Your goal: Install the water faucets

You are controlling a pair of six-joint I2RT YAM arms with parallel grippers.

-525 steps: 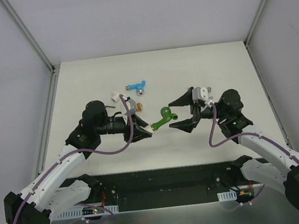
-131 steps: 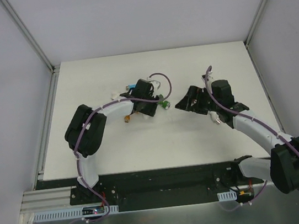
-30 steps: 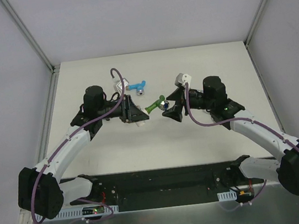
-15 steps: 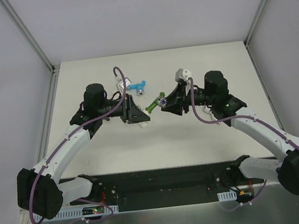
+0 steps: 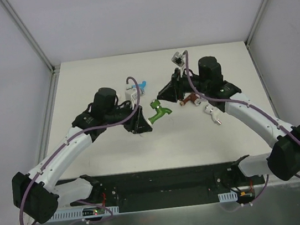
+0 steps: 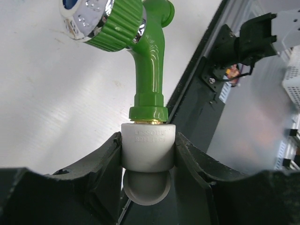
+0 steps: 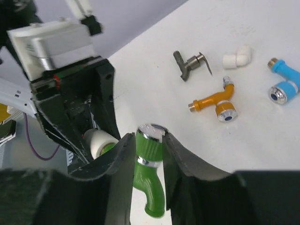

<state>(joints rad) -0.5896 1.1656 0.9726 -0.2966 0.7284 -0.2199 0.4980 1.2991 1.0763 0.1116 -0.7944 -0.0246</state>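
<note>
Glossy green plastic faucet (image 6: pixel 150 79) screwed into white elbow (image 6: pixel 148 157), left tool (image 6: pixel 148 140) clamping elbow, right tool (image 7: pixel 149 139) partly open near faucet's ribbed knob (image 7: pixel 149 146)

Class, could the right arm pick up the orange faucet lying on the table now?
Probably yes: the right arm's fingers are empty, just off the green ribbed-knob faucet; the orange faucet itself lies unobstructed.

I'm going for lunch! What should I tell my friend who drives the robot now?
Left gripper: shut on the white fitting.
Right gripper: empty and opening, close to the green faucet's knob.
Done: green faucet sits threaded in the fitting; a sliver of brass thread shows.
On the table: dark grey faucet, orange faucet, blue faucet, spare white elbow.
To do: probably finish tightening green, then fit the others.
</note>
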